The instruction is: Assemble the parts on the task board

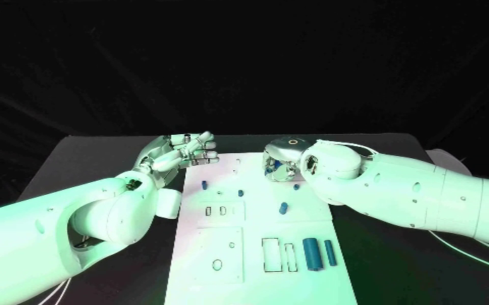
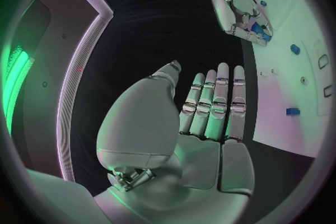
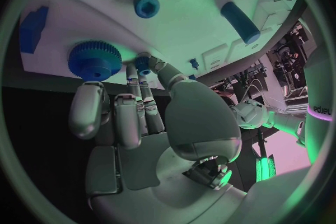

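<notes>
The white task board (image 1: 260, 277) lies in the middle of the black table. My right hand (image 1: 283, 160) hovers over its far end and pinches a small blue part (image 3: 143, 63) between thumb and fingertip, close beside a blue gear (image 3: 94, 60); the left wrist view shows the right hand (image 2: 241, 11) with the small blue part (image 2: 260, 29) in its fingers. My left hand (image 1: 189, 150) is open just off the board's far left corner, fingers (image 2: 213, 103) straight and together, holding nothing. Two blue cylinders (image 1: 311, 253) lie side by side at the near right.
A short blue piece (image 1: 283, 208) and small blue pegs (image 1: 240, 193) (image 1: 205, 184) sit mid-board. Rectangular slots (image 1: 273, 254) are cut left of the cylinders. A blue ring (image 3: 147, 4) and a blue cylinder (image 3: 240, 22) lie on the near side of the gear. Bare black table (image 1: 61, 171) flanks the board.
</notes>
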